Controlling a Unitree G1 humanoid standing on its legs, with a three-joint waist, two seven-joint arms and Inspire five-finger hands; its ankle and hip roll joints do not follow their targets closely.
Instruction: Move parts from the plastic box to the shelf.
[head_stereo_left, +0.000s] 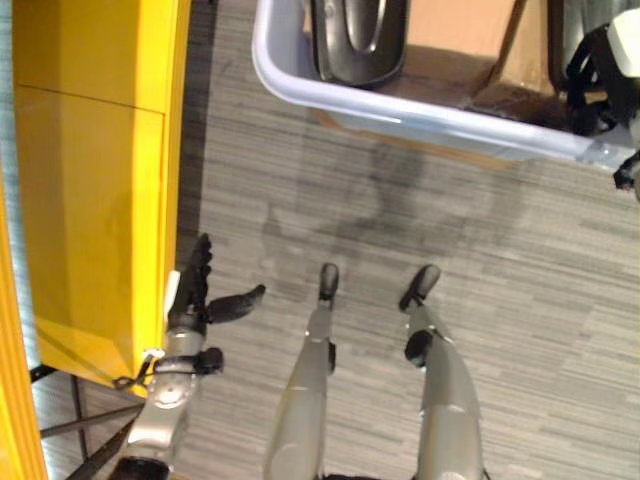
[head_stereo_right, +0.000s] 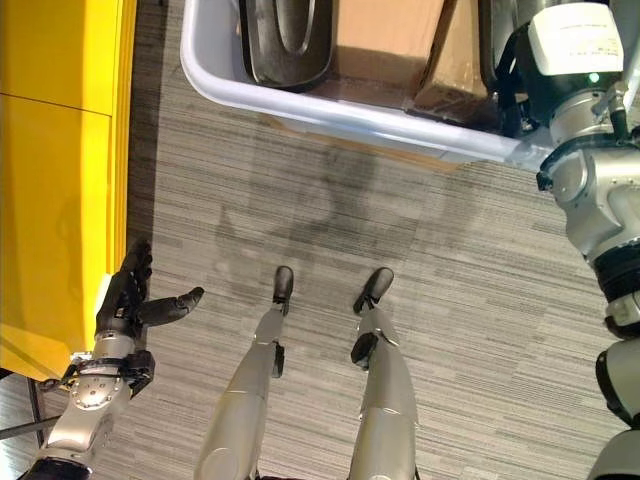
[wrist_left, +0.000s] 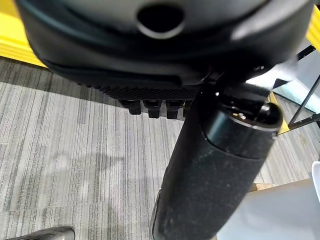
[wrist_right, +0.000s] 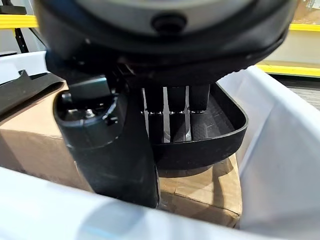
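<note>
A pale plastic box (head_stereo_left: 400, 115) stands on the carpet ahead, lined with brown cardboard (head_stereo_left: 450, 40). A black moulded part (head_stereo_left: 358, 40) lies at the box's left end. My right hand (head_stereo_left: 598, 90) hangs over the box's right end, closed. In the right wrist view its straight fingers (wrist_right: 177, 102) point down into a black tray-shaped part (wrist_right: 222, 135) that rests on the cardboard; I cannot tell whether they touch it. The yellow shelf (head_stereo_left: 90, 200) stands on my left. My left hand (head_stereo_left: 195, 290) is low beside the shelf, open and holding nothing, thumb (wrist_left: 215, 165) spread.
Grey striped carpet (head_stereo_left: 420, 260) runs between the shelf and the box. Black metal legs (wrist_left: 305, 100) show under the yellow shelf. The box's white wall (wrist_right: 280, 150) rises close by the right hand.
</note>
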